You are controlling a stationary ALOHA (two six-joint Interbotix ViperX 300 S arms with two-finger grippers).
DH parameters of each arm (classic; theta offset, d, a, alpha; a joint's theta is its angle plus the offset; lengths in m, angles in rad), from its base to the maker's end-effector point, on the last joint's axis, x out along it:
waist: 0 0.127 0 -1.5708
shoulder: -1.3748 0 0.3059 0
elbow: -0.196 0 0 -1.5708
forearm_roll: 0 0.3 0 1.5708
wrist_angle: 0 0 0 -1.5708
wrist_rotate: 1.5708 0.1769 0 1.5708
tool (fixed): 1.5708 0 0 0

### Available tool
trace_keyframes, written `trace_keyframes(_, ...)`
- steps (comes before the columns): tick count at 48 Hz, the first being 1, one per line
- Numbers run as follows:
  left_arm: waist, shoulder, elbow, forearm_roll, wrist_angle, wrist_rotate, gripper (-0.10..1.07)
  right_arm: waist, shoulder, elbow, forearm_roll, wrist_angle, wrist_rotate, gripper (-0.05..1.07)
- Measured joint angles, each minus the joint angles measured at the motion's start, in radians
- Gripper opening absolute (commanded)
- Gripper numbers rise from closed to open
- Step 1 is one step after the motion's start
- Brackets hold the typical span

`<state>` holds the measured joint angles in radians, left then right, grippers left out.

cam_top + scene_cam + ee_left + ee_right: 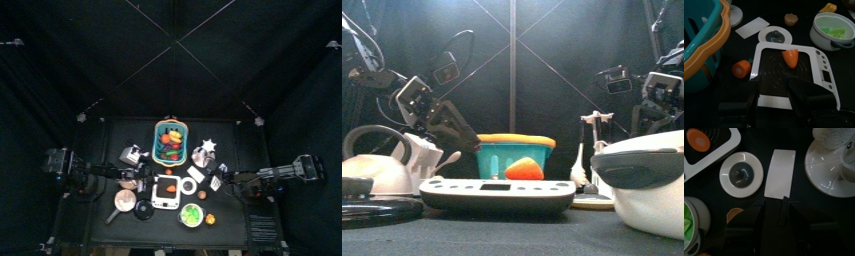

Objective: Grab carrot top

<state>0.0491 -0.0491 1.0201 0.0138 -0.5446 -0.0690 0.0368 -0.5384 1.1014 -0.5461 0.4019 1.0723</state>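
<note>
An orange cone-shaped carrot piece lies on the black plate of the white kitchen scale; in the front view the carrot piece sits on top of the scale. A shorter, round carrot piece lies on the table beside the scale, next to the teal basket. The round piece is the carrot top. My left gripper hovers open over the near part of the scale, short of both pieces. My right gripper hovers open above a white toy cleaver.
A green-filled white bowl, a small saucer with a lid and a white toy cleaver lie beyond the scale. A white kettle stands at the front left and a large white pot at the front right.
</note>
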Motion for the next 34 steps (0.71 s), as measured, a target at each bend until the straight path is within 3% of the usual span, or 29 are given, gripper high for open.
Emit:
trace_keyframes(5, 0.003, 0.006, -0.023, -0.057, 0.008, -0.011, 0.77, 0.000, 0.000, 0.000, -0.003, 0.000, 0.000, 0.74)
trace_keyframes(10, 0.003, 0.031, -0.078, -0.201, 0.067, -0.040, 0.78, 0.000, 0.002, 0.000, -0.003, 0.000, 0.002, 0.74)
trace_keyframes(19, 0.020, 0.097, -0.225, -0.489, 0.330, -0.041, 0.78, 0.000, 0.002, 0.000, -0.011, 0.000, -0.002, 0.74)
trace_keyframes(25, 0.037, 0.155, -0.307, -0.565, 0.445, -0.043, 0.79, 0.003, 0.003, 0.000, -0.029, 0.000, -0.002, 0.74)
trace_keyframes(34, 0.077, 0.209, -0.373, -0.603, 0.465, -0.043, 0.80, 0.015, 0.012, 0.000, -0.037, -0.003, -0.002, 0.73)
